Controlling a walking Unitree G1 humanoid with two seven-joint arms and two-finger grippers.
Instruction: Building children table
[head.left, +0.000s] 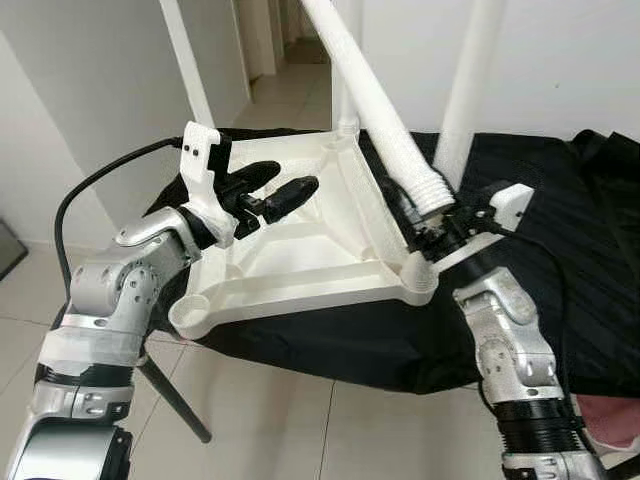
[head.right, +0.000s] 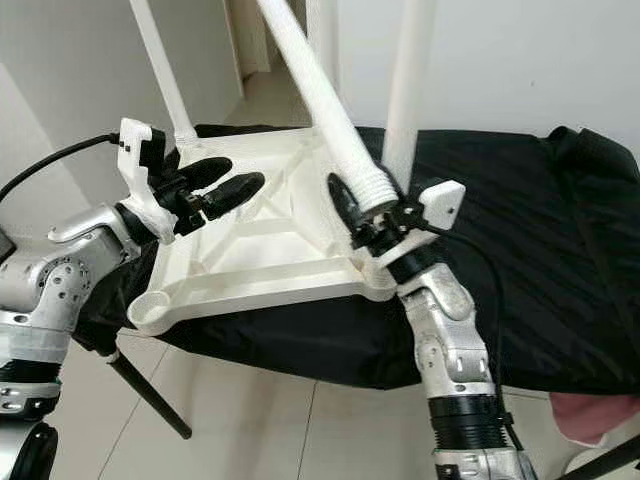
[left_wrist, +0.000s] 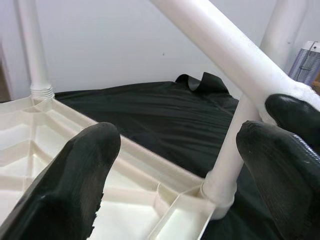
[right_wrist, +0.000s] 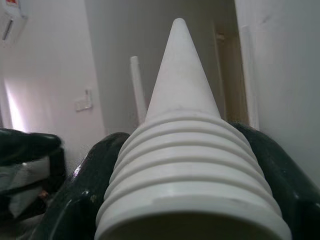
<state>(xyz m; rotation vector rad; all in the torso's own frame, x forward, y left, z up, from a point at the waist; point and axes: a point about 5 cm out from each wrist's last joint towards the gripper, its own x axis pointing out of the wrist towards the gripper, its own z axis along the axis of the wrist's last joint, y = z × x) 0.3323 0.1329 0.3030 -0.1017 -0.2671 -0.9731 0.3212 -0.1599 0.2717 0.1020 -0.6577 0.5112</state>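
The white plastic table top (head.left: 290, 262) lies upside down on a black cloth. Three white legs stand screwed into it: far left (head.left: 185, 60), far corner (head.left: 343, 100) and near right (head.left: 468, 80). The near-left socket (head.left: 190, 312) holds nothing. My right gripper (head.left: 437, 212) is shut on a fourth leg (head.left: 375, 100) just above its threaded end (right_wrist: 190, 175). That leg leans up and away to the left over the table's right side. My left gripper (head.left: 288, 180) hovers open over the table top's left part, holding nothing.
The black cloth (head.left: 560, 200) covers a raised surface and hangs over its front edge. A black stand leg (head.left: 175, 400) slants down to the tiled floor. White walls and a doorway lie behind. Something pink (head.left: 612, 415) sits at the lower right.
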